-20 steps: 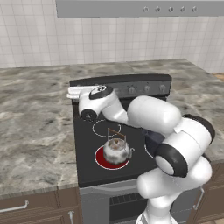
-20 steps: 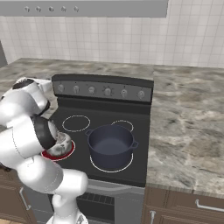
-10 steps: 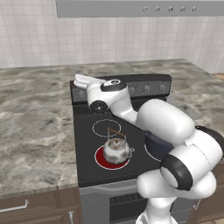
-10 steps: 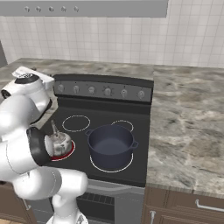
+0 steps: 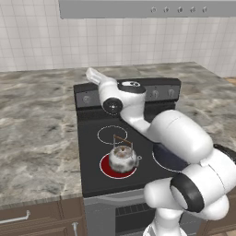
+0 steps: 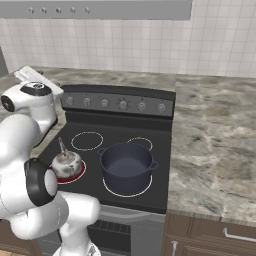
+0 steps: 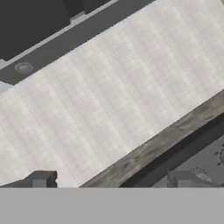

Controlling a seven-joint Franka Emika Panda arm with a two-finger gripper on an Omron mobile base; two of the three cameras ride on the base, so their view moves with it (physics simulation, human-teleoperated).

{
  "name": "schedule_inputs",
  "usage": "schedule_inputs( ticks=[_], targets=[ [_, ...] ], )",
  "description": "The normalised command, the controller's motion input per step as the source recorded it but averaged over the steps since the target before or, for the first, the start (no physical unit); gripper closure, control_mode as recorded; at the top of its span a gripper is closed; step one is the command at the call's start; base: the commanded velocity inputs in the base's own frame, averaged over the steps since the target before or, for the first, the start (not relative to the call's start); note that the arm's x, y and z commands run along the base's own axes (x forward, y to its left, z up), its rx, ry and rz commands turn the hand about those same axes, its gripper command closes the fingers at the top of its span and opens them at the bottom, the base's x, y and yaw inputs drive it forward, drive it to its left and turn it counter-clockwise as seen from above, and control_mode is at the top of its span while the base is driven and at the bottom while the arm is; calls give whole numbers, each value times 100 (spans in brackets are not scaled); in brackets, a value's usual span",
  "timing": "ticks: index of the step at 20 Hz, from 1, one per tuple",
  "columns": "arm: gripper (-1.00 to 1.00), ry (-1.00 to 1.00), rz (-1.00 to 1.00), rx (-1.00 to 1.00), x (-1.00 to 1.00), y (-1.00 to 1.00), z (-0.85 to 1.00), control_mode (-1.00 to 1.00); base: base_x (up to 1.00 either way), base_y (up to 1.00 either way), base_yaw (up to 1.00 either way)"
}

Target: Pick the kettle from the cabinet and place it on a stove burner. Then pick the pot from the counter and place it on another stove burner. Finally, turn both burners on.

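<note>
The small silvery kettle [image 5: 122, 157] [image 6: 66, 163] stands on the stove's front-left burner [image 5: 107, 169], which glows red under it. To its right, the wide dark blue-grey pot [image 6: 126, 163] sits on the front-right burner, whose ring is white. In the left base view my arm covers most of the pot [image 5: 162, 153]. My gripper [image 7: 109, 180] [image 5: 91, 73] [image 6: 24, 74] is raised above the left end of the stove's knob panel, pointing up and back at the tiled wall. Its fingertips [image 7: 40, 178] stand wide apart, open, with nothing between them. The cabinet is below the counter.
Several knobs [image 6: 123, 104] line the stove's back panel [image 5: 156, 83]. Marble-look counter [image 5: 37, 133] [image 6: 215, 150] runs on both sides of the stove. A grey range hood [image 5: 138, 8] hangs above. Brown drawers [image 6: 215, 235] sit below the counter.
My arm has lifted and the hand has risen from just over the knob panel's left end to higher above it. Kettle, pot and red burner are as before.
</note>
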Motion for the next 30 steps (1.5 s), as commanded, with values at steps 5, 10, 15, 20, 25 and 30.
schedule_inputs(
  ticks=[5, 10, 15, 20, 25, 30],
  targets=[
    [-100, 3, 0, 32, -11, -24, 3, -100, 0, 0, 0],
    [-100, 1, 0, 32, -14, -23, 17, -100, 0, 0, 0],
    [-100, 0, 0, 33, -16, -29, 12, -100, 0, 0, 0],
    [-100, 2, 0, 35, -12, -34, 14, -100, 0, 0, 0],
    [-100, 5, 0, 37, -4, -39, 8, -100, 0, 0, 0],
    [-100, 4, 0, 38, 0, -40, 13, -100, 0, 0, 0]
  ],
)
